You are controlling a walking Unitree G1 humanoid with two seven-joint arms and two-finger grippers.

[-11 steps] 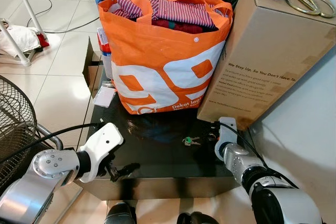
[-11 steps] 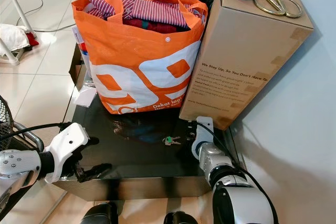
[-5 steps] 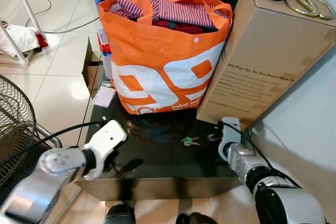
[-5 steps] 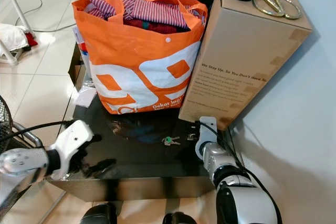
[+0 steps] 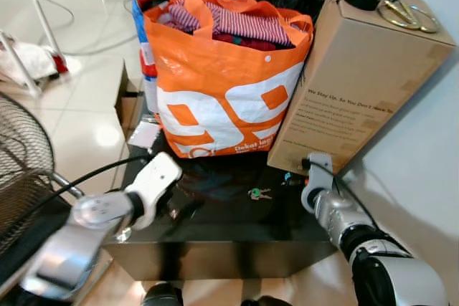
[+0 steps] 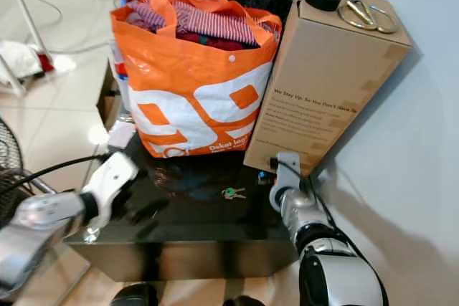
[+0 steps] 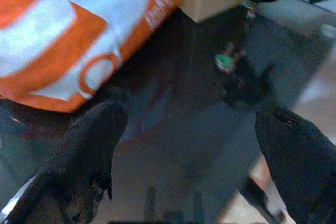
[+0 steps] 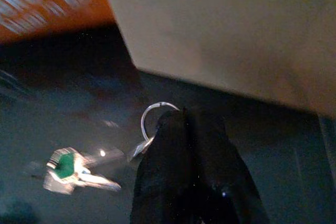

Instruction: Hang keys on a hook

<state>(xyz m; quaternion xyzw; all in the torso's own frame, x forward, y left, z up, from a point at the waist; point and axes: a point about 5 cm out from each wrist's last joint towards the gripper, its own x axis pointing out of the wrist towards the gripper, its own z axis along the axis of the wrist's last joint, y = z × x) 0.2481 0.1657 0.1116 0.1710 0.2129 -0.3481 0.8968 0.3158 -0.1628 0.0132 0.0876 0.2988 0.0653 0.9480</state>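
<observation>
Down on the black table [image 5: 229, 231], between the orange bag [image 5: 222, 98] and the front edge, lie the keys [image 5: 259, 193], green head toward the robot's left, blades pointing right toward the cardboard box [image 5: 351, 77]. Just to their right, low over the glossy top at the box's foot, hovers the right gripper [image 8: 181, 121], clearly the nearer of the two. From its wrist: black fingers pressed together, tips at or on the silver ring [image 8: 157, 116], with the green-headed key [image 8: 68, 169] lying separate to one side on the dark surface. Whether the ring is actually pinched or merely touched: cannot tell, since the tips cover that spot. Long axis of the bunch running roughly crosswise to the fingers.

Well apart to the left, the left gripper [image 7: 189, 145] spread wide, keys small and green beyond it. From the head: tape and scissors atop the box. No hook visible anywhere.
</observation>
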